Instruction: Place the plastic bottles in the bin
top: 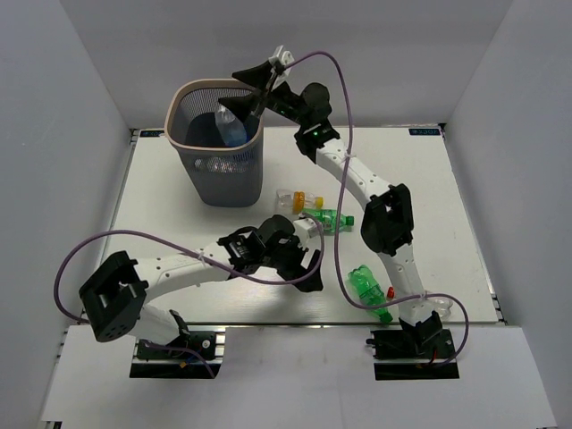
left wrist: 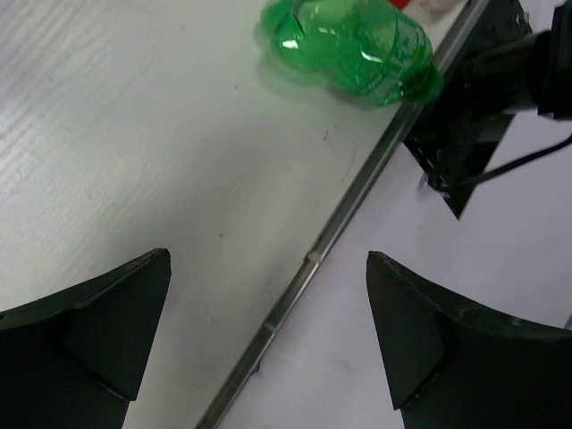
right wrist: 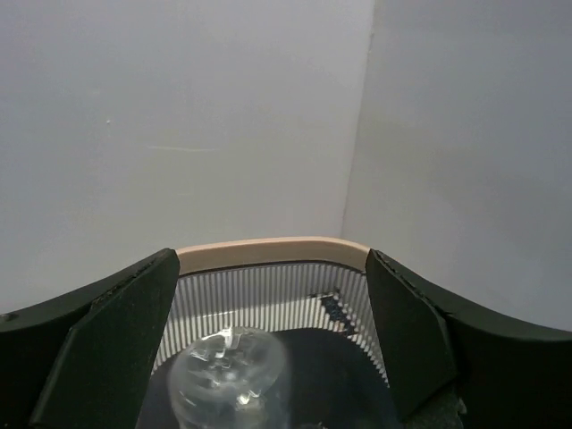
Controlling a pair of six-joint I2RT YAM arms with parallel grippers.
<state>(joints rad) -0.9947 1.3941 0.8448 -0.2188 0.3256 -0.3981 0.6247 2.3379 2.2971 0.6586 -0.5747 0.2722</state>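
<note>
The bin (top: 181,114) stands at the back left of the table. My right gripper (top: 249,88) hovers over its right rim, jaws open and empty. A clear bottle with a blue label (top: 231,126) stands inside the bin; in the right wrist view its base (right wrist: 228,375) shows between my open fingers, below the bin rim (right wrist: 232,254). My left gripper (top: 310,273) is open and empty, low over the table's front edge. A crushed green bottle (top: 368,288) with a green cap lies to its right, and it also shows in the left wrist view (left wrist: 353,45).
A second green bottle (top: 332,217) and a clear bottle with an orange cap (top: 290,200) lie mid-table, right of the bin. Another clear bottle (top: 439,306) lies by the right arm's base. The table's metal front edge (left wrist: 344,214) runs under my left gripper (left wrist: 268,259).
</note>
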